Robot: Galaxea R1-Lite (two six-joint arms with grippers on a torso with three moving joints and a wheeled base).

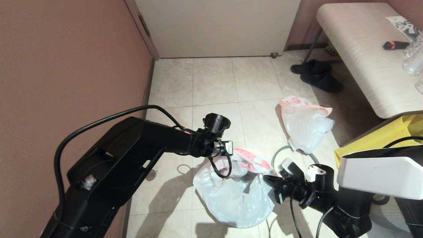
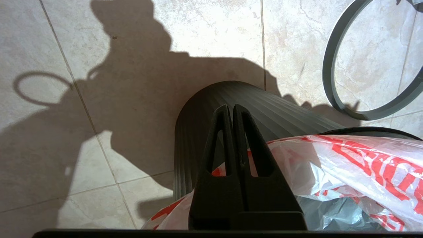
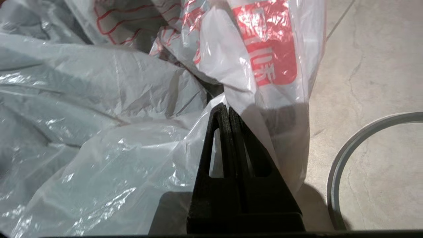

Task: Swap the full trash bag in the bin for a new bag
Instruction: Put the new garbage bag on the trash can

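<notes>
The new bag [image 1: 236,198], thin white film with a pink-red rim band, is draped over the bin. The black ribbed bin [image 2: 264,112] shows only in the left wrist view, under the bag [image 2: 347,165]. My left gripper [image 2: 231,107] is shut at the bag's far-left rim, with film on both sides of its fingers. At the right rim my right gripper [image 1: 266,179] [image 3: 226,105] is shut, and film [image 3: 99,132] runs off its tips. The bag's mouth stretches between the two. The grey hoop [image 1: 277,156] [image 2: 330,82] [image 3: 333,175] lies flat on the tiles beside the bin.
A second, puffed white bag [image 1: 305,124] lies on the floor beyond the hoop. Black slippers [image 1: 317,76] sit under a pale bench [image 1: 363,56] at the right. A yellow bag [image 1: 390,135] stands near my right arm. A wall [image 1: 66,66] runs along the left.
</notes>
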